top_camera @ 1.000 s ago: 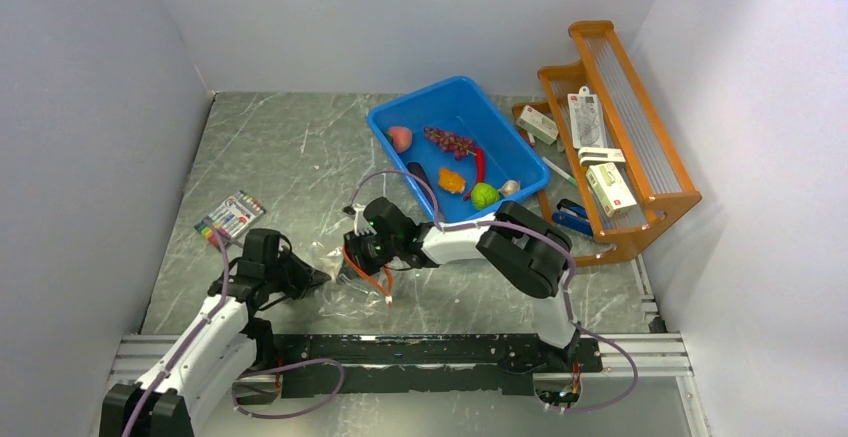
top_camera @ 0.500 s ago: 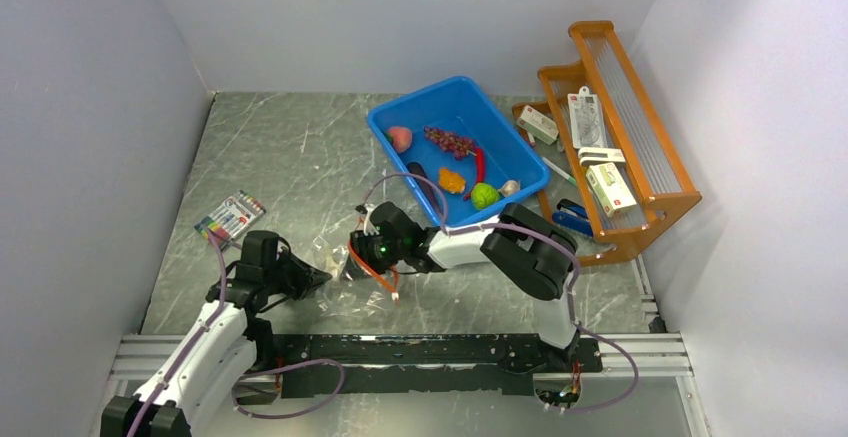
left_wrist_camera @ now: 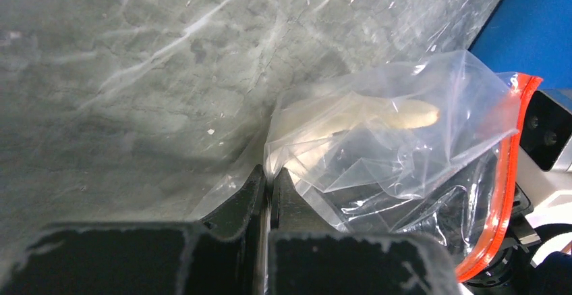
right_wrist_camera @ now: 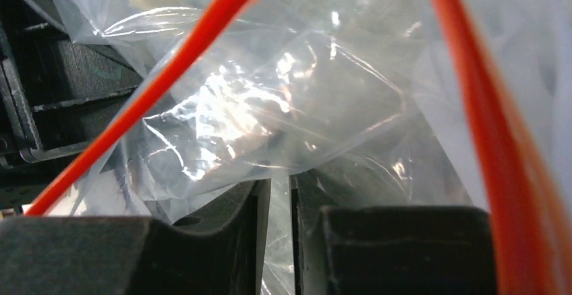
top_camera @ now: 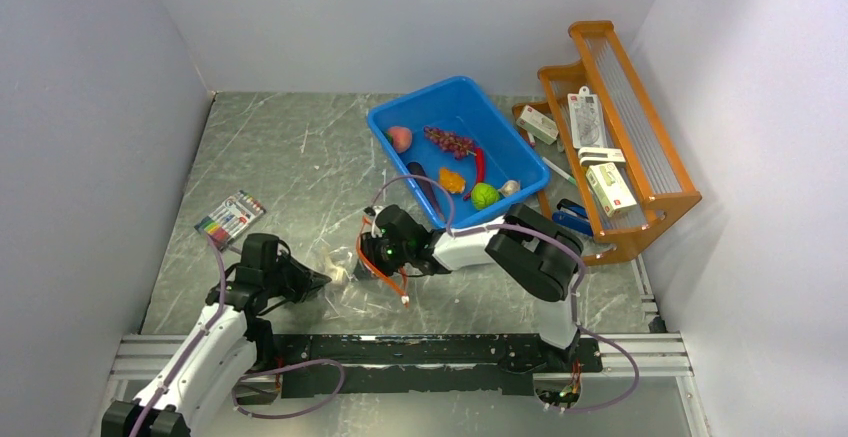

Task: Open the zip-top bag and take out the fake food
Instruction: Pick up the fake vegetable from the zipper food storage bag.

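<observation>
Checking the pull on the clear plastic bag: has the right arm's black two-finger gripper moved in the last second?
Yes: the right gripper slid slightly rightward and nearer, toward the black base rail.

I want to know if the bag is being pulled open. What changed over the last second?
The right gripper, which reaches into the zip-top bag with its fingers slightly apart, shifted slightly right and toward the arm bases, dragging the bag's red-orange mouth along. A beige piece inside now shows from above. The left gripper stayed clamped on the bag's other end. The blue bin and its fake food did not move.
</observation>
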Robot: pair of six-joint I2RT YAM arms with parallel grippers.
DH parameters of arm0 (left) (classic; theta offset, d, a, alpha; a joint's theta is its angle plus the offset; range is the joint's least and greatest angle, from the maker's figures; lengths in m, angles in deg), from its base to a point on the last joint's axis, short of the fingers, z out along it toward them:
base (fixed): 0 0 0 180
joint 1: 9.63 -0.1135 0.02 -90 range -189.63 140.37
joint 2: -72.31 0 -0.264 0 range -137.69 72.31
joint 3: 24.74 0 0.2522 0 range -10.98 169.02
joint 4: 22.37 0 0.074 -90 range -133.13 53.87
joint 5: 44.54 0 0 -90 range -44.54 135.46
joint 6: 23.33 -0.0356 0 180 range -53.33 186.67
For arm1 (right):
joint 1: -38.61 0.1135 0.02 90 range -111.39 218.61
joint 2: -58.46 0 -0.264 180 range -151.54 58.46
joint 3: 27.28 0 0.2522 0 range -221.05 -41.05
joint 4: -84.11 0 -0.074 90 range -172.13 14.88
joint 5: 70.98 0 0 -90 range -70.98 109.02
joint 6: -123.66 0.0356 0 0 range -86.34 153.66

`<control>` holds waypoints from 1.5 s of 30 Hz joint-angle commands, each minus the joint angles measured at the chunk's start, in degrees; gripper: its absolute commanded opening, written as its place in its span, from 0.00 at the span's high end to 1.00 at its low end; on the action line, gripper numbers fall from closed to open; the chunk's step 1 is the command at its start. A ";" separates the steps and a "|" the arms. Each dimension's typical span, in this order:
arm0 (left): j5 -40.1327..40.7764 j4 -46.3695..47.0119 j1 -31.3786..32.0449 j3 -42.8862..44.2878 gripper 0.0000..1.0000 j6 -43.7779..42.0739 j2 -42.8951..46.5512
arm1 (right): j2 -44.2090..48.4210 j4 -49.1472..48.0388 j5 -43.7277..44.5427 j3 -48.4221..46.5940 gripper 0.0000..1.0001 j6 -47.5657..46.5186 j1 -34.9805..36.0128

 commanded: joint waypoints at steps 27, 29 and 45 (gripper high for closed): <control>-4.53 -1.62 0.24 -4.27 0.93 0.61 4.62 | -1.97 -10.96 -0.31 3.26 0.97 6.53 0.38; -1.75 -4.62 0.24 -1.87 0.91 -0.83 4.08 | 0.42 -9.11 1.24 4.35 0.98 5.44 -0.65; -4.37 -0.74 0.24 -0.37 0.65 -4.49 2.46 | 6.29 -1.74 -3.67 5.15 0.98 0.08 -5.63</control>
